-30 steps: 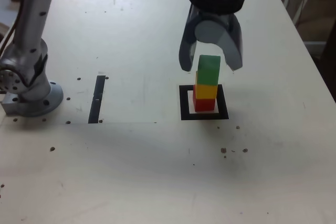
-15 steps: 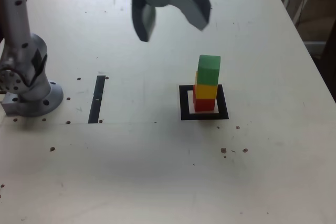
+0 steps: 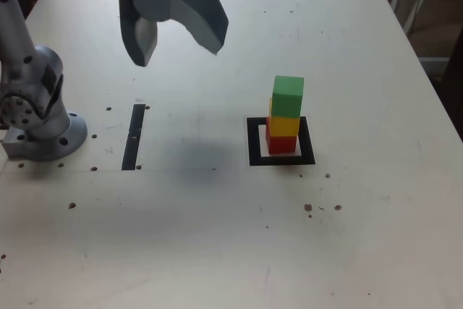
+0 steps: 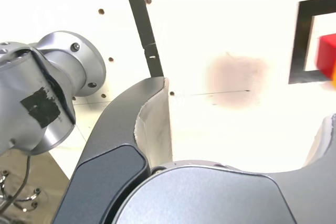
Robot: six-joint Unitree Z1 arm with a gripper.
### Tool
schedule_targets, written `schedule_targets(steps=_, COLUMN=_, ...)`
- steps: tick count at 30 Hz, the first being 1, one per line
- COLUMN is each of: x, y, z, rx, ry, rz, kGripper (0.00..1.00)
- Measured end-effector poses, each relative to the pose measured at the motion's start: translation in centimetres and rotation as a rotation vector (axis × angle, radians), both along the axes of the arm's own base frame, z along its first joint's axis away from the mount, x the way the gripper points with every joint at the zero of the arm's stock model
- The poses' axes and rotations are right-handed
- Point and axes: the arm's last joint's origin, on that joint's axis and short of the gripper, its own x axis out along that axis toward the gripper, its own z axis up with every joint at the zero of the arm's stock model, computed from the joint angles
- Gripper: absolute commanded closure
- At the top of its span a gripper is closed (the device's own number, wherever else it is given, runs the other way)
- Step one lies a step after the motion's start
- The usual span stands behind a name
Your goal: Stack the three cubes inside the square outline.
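Three cubes stacked inside the square outline: red cube lowest, yellow cube in the middle, green cube on top. Gripper, jaws spread wide and empty, hangs well apart toward the exterior view's left, above the table.

A two-fingered gripper with curved dark grey outer shells and pale grey inner pads was seen. The arm's silver metal joint housing was studded with small dark screws and marked with a black tape patch. Its round silver flanged base was dotted with holes.
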Motion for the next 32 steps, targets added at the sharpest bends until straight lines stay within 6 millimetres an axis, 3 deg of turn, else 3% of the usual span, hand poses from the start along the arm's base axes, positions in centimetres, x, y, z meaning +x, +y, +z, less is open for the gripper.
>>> schedule_targets(steps=20, x=-0.9, y=1.9, z=-8.3, rx=-0.016, ry=0.047, rz=0.138, kGripper=0.01)
schedule_targets(steps=25, x=-1.3, y=1.8, z=-9.1, rx=-0.031, ry=0.085, rz=0.123, kGripper=0.01)
schedule_targets(steps=32, x=-3.4, y=1.5, z=-10.5, rx=-0.034, ry=0.160, rz=0.113, kGripper=0.00)
